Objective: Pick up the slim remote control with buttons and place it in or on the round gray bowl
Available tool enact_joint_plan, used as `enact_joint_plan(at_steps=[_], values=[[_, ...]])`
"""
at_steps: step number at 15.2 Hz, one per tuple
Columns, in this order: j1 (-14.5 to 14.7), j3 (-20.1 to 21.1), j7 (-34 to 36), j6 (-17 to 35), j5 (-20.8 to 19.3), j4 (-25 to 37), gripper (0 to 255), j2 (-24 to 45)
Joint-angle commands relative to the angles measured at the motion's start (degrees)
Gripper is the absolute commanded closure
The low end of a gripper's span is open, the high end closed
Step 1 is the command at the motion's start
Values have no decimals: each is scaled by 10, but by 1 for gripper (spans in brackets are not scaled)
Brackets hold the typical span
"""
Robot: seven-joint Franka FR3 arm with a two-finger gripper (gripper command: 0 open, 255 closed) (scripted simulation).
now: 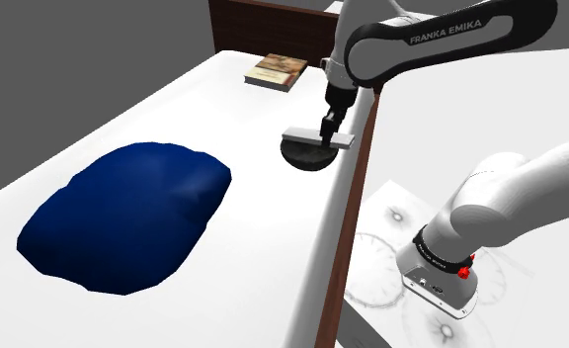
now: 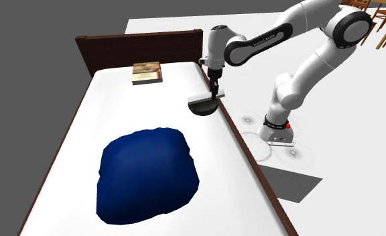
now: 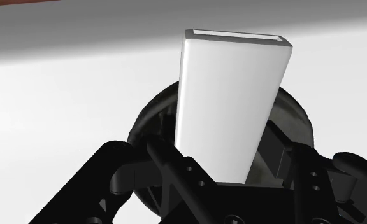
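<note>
White bed (image 1: 223, 109) with a dark brown wood side rail (image 1: 357, 188), pale floor beside it, grey walls behind. Nearest in the shoulder view, lower right, the arm's white base (image 1: 441, 282) sits on the floor next to the rail. Lower left of the same frame, a big dark blue cushion (image 1: 124, 213) lies flat on the sheet, well apart from everything else.

Further up, at the bed's rail-side edge, sits the bowl (image 1: 307, 158), round and dark grey, upright, right of centre in the shoulder view and above centre in the second exterior view. The remote (image 1: 317, 136) is directly over it: a plain light grey slab, lying level, longer than the bowl is wide, one end sticking out past the rim. No buttons are drawn on the faces that show. I cannot tell whether it touches the rim.

The pincer (image 1: 330, 127) points straight down and is closed on the remote near its middle. In the wrist view the black fingers (image 3: 169, 168) clasp the slab from both sides, with the bowl dark underneath.

Past that, a book (image 1: 280, 71) with a brownish cover lies flat near the top of the frame, apart from the bowl. Farthest is the dark wood headboard (image 1: 273, 25).
</note>
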Motion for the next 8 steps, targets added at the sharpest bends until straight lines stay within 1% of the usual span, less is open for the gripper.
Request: enact_joint_plan(at_steps=[1,3,8], values=[[1,1,0,17,1,-13,255,4],[1,2,0,36,2,-25,255,12],[1,2,0,36,2,-25,255,12]])
